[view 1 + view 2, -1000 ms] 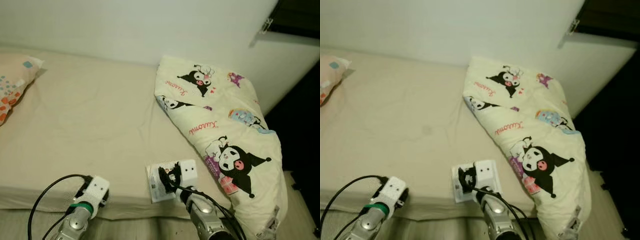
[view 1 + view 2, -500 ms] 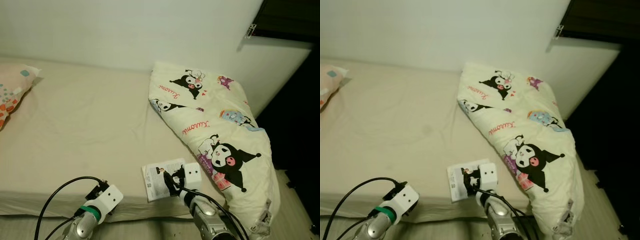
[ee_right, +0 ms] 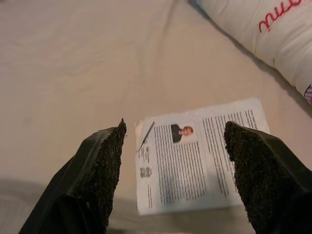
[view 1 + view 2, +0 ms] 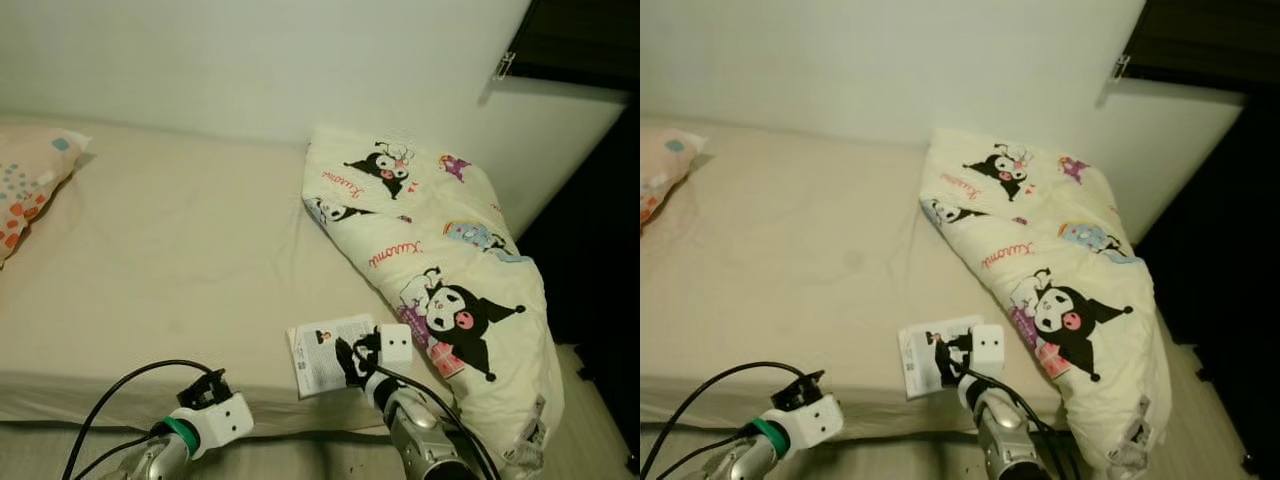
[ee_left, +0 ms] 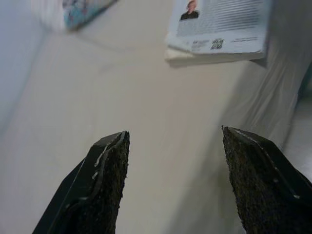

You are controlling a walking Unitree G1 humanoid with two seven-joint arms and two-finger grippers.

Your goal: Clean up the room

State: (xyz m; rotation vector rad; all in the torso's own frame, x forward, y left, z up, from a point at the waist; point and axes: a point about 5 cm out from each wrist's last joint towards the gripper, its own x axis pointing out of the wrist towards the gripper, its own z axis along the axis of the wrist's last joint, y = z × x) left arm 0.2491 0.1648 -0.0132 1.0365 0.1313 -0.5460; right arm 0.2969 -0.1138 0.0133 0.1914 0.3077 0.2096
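Bed with beige sheet (image 4: 170, 260) against a white wall, cartoon-print quilt (image 4: 440, 270) folded at 3 o'clock, patterned pillow (image 4: 30, 180) at 9 o'clock.

Right hand (image 3: 170, 161) hovers spread wide and empty above the printed paper (image 4: 325, 355) near the bed's front edge at 6 o'clock; left hand (image 5: 170, 170) also spread, empty, above the mattress edge. Quilt shows red cursive lettering; paper's small text is unreadable.

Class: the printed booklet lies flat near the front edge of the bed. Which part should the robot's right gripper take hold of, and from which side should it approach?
Probably the booklet's near edge, which reaches the bed's front edge. It lies flat, so pinching from above finds little to grip. The open right gripper hovers over it and could come from the robot's side, one finger under that edge. The cartoon-print quilt crowds its right side.
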